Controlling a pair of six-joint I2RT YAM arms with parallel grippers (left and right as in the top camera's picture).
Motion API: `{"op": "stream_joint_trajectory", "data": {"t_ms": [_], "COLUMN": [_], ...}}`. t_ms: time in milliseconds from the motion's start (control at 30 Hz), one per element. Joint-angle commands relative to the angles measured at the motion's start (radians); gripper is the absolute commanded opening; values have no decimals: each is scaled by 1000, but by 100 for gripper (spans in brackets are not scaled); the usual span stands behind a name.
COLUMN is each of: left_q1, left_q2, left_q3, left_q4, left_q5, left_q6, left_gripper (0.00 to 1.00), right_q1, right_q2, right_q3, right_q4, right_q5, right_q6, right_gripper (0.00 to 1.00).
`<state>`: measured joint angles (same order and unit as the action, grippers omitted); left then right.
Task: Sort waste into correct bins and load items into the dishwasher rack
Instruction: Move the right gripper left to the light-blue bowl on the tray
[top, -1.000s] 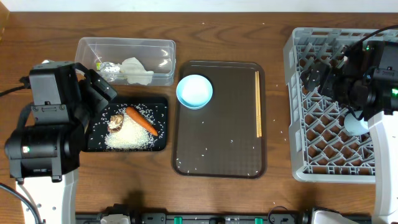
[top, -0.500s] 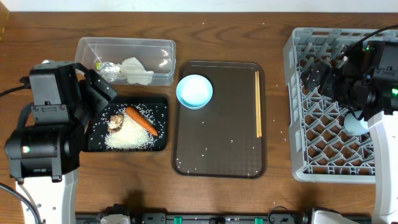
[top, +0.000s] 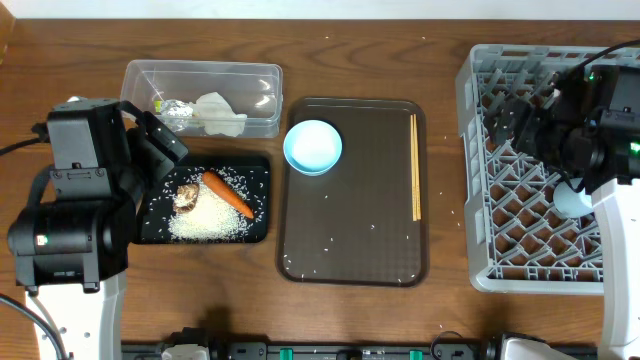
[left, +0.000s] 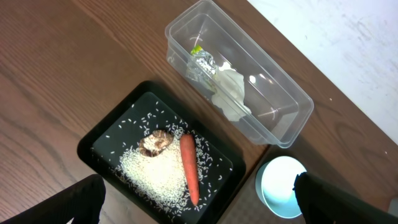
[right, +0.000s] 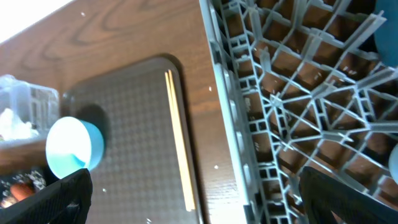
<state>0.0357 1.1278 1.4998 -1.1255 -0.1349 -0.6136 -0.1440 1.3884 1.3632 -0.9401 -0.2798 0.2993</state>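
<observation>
- Two claws are seen released and empty: left claw (top: 158, 145) near the black tray (top: 258, 165), right claw (top: 510, 120) over the dishwasher rack (top: 480, 200).
- White rice (top: 208, 222), carrot (top: 228, 193) and brown lump (top: 187, 196) are contained in the black tray.
- Light-blue cup (top: 313, 146) and chopsticks (top: 416, 165) are found on the brown tray (top: 350, 230).

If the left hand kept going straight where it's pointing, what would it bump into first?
Probably the black tray, around the carrot and white rice. The open left hand points down at them; exact depth is hard to judge.
</observation>
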Motion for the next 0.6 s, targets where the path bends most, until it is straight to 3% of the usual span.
{"op": "stream_joint_trajectory", "data": {"t_ms": [0, 133, 267, 400, 567], "left_q1": [-2, -2, -2, -2, -2], "left_q2": [4, 4, 4, 4, 4], "left_q3": [3, 3, 3, 3, 3], "left_q4": [-3, -3, -3, -3, -3], "left_q5": [-16, -16, -16, -16, -16], "left_q6": [-2, -2, -2, -2, -2], "left_gripper": [98, 98, 98, 98, 98], "right_q1": [5, 7, 87, 282, 607], "right_q2": [2, 2, 5, 9, 67], "right_q3": [14, 14, 14, 14, 14], "right_q4": [-2, 34, 205, 311, 384], "right_q5": [-71, -230, -383, -245, 159], "right_q6": [126, 282, 261, 260, 190], "right_gripper": [99, 99, 99, 99, 99]}}
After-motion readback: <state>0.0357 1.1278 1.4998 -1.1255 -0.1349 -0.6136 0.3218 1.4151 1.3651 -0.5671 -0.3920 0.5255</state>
